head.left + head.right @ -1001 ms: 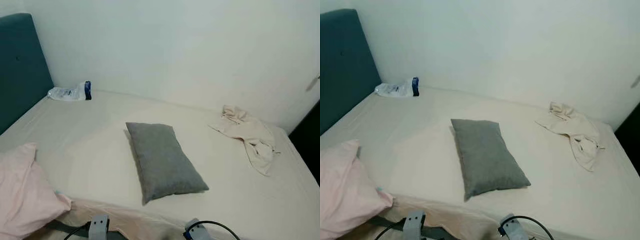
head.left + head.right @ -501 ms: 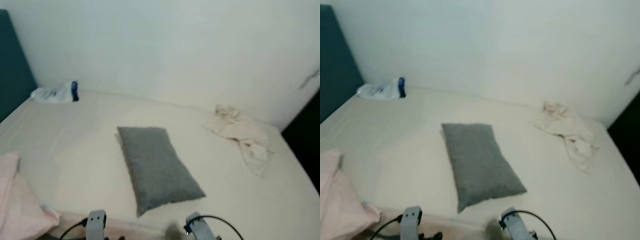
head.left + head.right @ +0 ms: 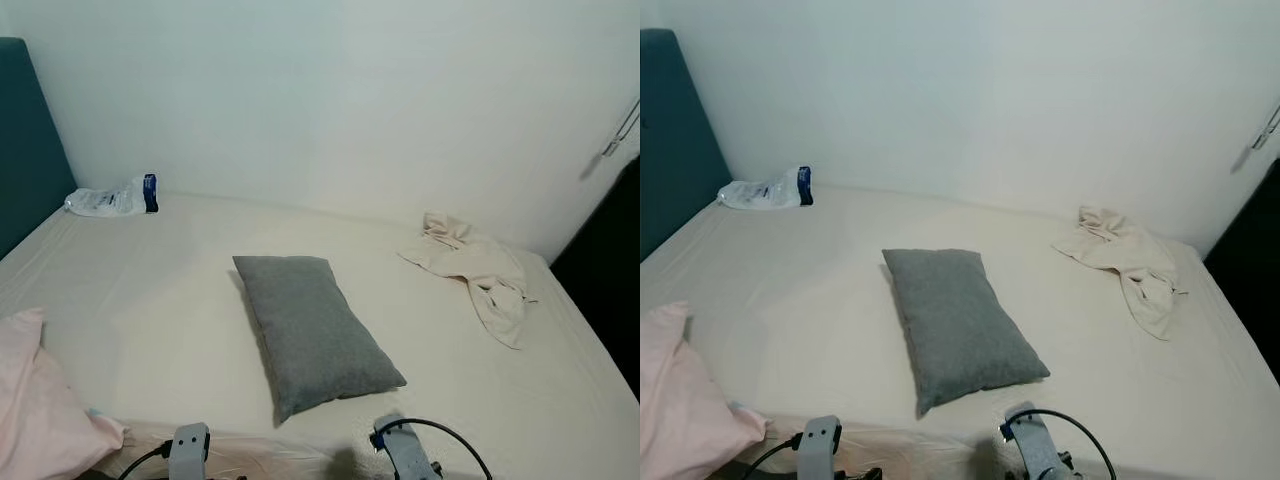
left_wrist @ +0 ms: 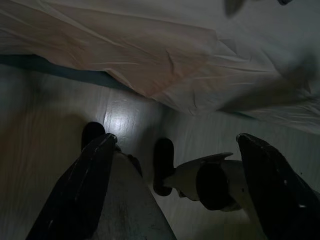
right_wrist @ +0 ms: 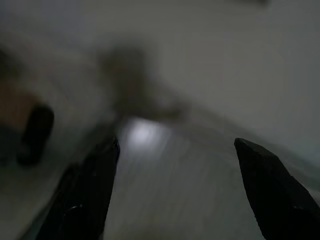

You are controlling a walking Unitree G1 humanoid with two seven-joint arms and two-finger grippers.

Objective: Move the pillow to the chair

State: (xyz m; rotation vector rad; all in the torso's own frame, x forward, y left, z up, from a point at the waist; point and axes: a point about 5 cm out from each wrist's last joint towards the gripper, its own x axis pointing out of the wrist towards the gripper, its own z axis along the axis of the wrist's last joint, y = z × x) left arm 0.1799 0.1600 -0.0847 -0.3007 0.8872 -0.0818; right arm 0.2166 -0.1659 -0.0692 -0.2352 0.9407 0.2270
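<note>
1. Pillow (image 3: pixel 312 331) lies flat mid-bed (image 3: pixel 150 290), angled, nothing on it and nothing touching it; free for a grab.
2. Left gripper (image 4: pixel 175 195) hangs low over the floor (image 4: pixel 45 130) by the bed edge, fingers spread, empty.
3. Right gripper (image 5: pixel 175 190) also low over the floor, fingers apart, empty; view blurred.
4. Judgement: approach stage, arms parked low for walking. No chair visible yet.

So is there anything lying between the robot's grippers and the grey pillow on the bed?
Nothing visible does. The grey pillow lies alone mid-bed, bare sheet between it and the near edge. The pink pillow, the crumpled cloth and the plastic bag lie off to the sides. Both grippers, left and right, hang open over the floor.
</note>
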